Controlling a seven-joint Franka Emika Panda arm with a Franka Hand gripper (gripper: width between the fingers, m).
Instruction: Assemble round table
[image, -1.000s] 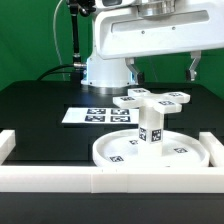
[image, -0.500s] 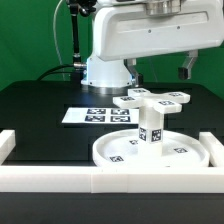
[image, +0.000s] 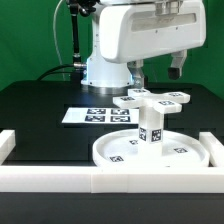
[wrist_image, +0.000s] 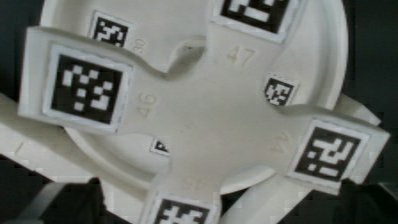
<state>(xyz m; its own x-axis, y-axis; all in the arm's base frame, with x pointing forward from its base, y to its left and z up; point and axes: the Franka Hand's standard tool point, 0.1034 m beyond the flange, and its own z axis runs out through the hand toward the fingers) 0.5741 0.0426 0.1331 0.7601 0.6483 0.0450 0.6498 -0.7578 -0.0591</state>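
Note:
The round table stands near the front of the table. Its large rimmed disc (image: 110, 152) lies flat, the short leg (image: 151, 128) stands upright on it, and the cross-shaped foot piece (image: 150, 99) sits on top of the leg. My gripper (image: 158, 68) hangs above the foot piece, clear of it. It is open and empty, with its fingers (image: 178, 62) wide apart. The wrist view looks straight down on the foot piece (wrist_image: 196, 100) with its tagged arms, and the disc (wrist_image: 169, 30) shows beneath it. Both fingers show at the bottom corners of that view.
The marker board (image: 85, 115) lies flat behind the disc, toward the exterior view's left. Long white bars (image: 60, 178) border the front and both sides of the work area. The arm's base (image: 105, 70) stands at the back.
The gripper has shifted a little sideways above the foot piece and turned, so its fingers appear closer together in the exterior view. The table parts have not moved.

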